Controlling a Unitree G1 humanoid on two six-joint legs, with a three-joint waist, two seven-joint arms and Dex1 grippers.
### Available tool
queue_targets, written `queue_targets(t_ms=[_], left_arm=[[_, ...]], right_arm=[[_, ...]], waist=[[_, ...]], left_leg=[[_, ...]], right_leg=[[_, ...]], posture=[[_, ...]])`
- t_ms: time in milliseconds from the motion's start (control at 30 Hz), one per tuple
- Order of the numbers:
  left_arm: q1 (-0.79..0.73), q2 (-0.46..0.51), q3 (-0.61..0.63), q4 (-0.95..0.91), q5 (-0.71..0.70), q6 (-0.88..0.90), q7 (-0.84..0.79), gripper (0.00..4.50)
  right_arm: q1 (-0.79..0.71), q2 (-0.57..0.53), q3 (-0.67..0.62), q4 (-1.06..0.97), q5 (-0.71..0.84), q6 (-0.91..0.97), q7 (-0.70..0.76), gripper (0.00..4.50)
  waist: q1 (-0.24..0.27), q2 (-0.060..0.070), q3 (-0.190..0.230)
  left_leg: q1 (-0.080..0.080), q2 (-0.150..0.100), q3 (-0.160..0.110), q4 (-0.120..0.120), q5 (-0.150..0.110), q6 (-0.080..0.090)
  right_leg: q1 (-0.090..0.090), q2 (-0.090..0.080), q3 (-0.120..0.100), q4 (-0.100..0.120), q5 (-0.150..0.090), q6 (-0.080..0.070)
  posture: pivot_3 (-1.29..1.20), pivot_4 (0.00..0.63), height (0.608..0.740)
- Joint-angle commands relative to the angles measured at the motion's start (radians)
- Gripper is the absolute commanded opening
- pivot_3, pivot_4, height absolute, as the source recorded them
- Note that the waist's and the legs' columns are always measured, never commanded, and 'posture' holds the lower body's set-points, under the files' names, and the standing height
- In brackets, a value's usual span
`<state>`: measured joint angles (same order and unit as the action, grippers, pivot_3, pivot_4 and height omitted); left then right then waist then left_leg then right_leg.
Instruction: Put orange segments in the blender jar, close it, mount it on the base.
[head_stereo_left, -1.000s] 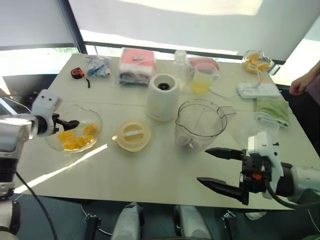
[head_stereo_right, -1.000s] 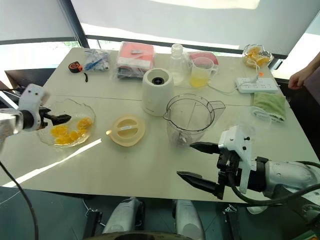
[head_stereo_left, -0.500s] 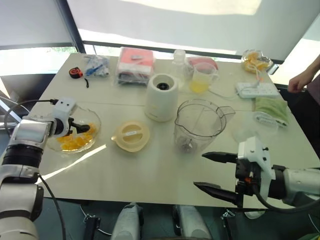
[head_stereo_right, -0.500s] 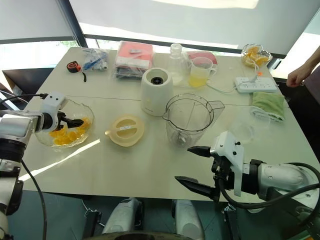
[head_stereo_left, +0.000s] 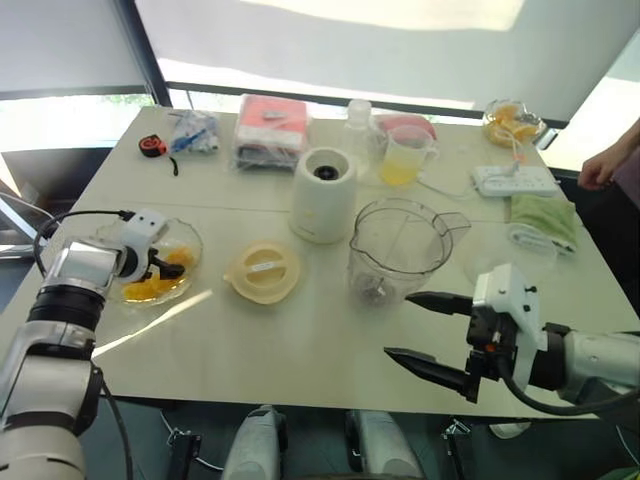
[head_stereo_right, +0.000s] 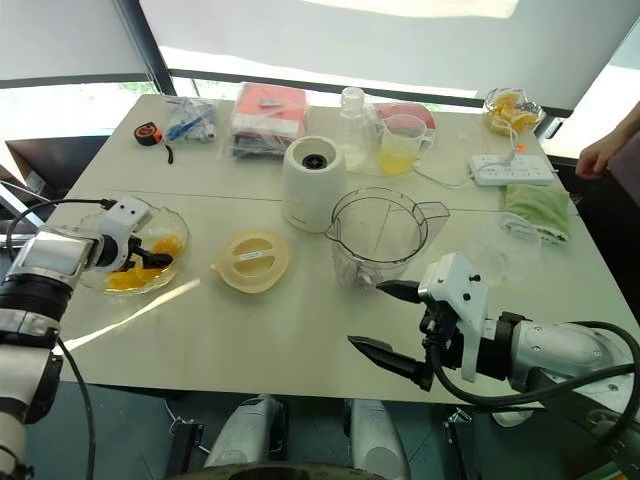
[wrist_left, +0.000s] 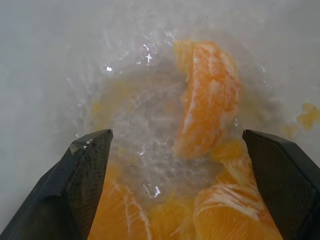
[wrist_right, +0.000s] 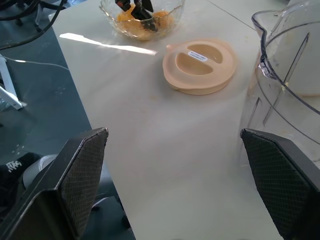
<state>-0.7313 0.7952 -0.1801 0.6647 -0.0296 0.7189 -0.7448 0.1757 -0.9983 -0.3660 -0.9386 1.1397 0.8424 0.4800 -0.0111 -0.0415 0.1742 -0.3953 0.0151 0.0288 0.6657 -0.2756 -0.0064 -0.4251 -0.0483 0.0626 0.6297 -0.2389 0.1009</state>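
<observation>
A: Left gripper (wrist_left: 175, 150) hangs spread wide over the orange segments (wrist_left: 210, 95) in the glass dish (head_stereo_left: 190, 240), left of the blender jar (head_stereo_left: 400, 250). Right gripper (head_stereo_left: 425, 330) gapes empty in front of the jar.

B: Risk?

A: Wet fruit could squirt out as the fingers (wrist_left: 87, 175) pinch. Cream table (head_stereo_left: 300, 340), bright windows beyond the jar, base (head_stereo_left: 325, 195) just behind it

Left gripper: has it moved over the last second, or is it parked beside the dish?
Yes. The left gripper, open, has come down and inward over the glass dish, onto the orange segments.
</observation>
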Motion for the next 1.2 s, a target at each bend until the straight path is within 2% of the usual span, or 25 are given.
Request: queue_targets(t_ms=[33, 200, 433, 533, 700, 767, 900, 1000, 1200], left_arm=[[-0.030, -0.021, 0.000, 0.073, 0.038, -0.055, 0.015, 4.35], [-0.081, -0.050, 0.007, 0.173, 0.064, -0.126, 0.036, 4.35], [-0.135, -0.100, 0.009, 0.295, 0.082, -0.130, 0.046, 4.35], [-0.140, -0.112, 0.011, 0.337, 0.093, -0.158, 0.053, 3.56], [-0.151, -0.118, 0.016, 0.363, 0.101, -0.177, 0.049, 0.93], [-0.152, -0.113, 0.018, 0.353, 0.102, -0.168, 0.040, 0.04], [-0.160, -0.082, 0.030, 0.304, 0.108, -0.151, 0.037, 0.04], [-0.181, -0.029, 0.054, 0.198, 0.094, -0.092, 0.014, 0.04], [-0.189, 0.180, 0.120, -0.124, 0.004, -0.011, -0.208, 0.04]], right_arm=[[-0.008, 0.007, -0.002, -0.033, 0.016, -0.022, -0.019, 4.49], [-0.007, 0.001, 0.002, -0.030, 0.012, -0.024, -0.025, 4.49], [-0.018, 0.000, 0.016, -0.031, 0.009, -0.027, -0.036, 4.49], [-0.030, -0.009, 0.007, -0.035, 0.025, -0.026, -0.045, 4.50], [-0.051, -0.013, 0.014, -0.036, 0.038, -0.023, -0.059, 4.50], [-0.048, -0.010, 0.016, -0.036, 0.034, -0.024, -0.059, 4.50], [-0.034, -0.004, 0.017, -0.035, 0.020, -0.028, -0.053, 4.50], [-0.016, 0.003, 0.015, -0.030, 0.004, -0.032, -0.045, 4.50], [0.059, 0.043, 0.009, 0.012, -0.031, -0.052, -0.013, 4.50]], waist=[[0.000, 0.000, 0.000], [-0.001, 0.000, 0.000], [0.004, 0.001, -0.002], [0.002, 0.002, -0.003], [0.000, 0.004, -0.005], [-0.003, 0.004, -0.005], [-0.002, 0.004, -0.005], [-0.003, 0.000, -0.003], [-0.002, -0.005, -0.002]], left_leg=[[0.000, 0.000, 0.000, 0.000, 0.000, 0.000], [0.000, 0.000, 0.000, 0.000, 0.000, 0.000], [0.001, 0.000, 0.000, 0.001, 0.000, 0.000], [0.001, -0.001, 0.000, 0.001, 0.000, 0.000], [0.004, 0.000, 0.000, 0.001, 0.000, 0.000], [0.004, 0.001, -0.001, 0.001, 0.000, 0.000], [0.004, 0.001, -0.001, 0.001, 0.000, 0.000], [0.001, 0.001, -0.001, 0.001, 0.000, 0.000], [-0.008, 0.001, -0.003, 0.001, 0.000, 0.000]], right_leg=[[0.000, 0.000, 0.000, 0.000, 0.000, 0.000], [0.000, 0.000, 0.000, 0.001, 0.000, 0.000], [0.001, 0.001, 0.000, 0.001, 0.001, 0.002], [0.002, 0.001, 0.000, 0.001, 0.001, 0.001], [0.004, 0.001, 0.000, 0.002, 0.001, 0.000], [0.003, 0.002, 0.000, 0.002, 0.001, -0.001], [0.003, 0.002, 0.000, 0.002, 0.001, -0.001], [0.001, 0.002, 0.000, 0.002, 0.002, 0.001], [-0.006, 0.002, -0.003, 0.001, 0.003, 0.003]], posture=[[0.00, 0.150, 0.740], [0.00, 0.150, 0.740], [0.00, 0.150, 0.740], [0.00, 0.150, 0.740], [0.00, 0.150, 0.740], [0.00, 0.150, 0.740], [0.00, 0.150, 0.740], [0.00, 0.150, 0.740], [0.00, 0.150, 0.740]])
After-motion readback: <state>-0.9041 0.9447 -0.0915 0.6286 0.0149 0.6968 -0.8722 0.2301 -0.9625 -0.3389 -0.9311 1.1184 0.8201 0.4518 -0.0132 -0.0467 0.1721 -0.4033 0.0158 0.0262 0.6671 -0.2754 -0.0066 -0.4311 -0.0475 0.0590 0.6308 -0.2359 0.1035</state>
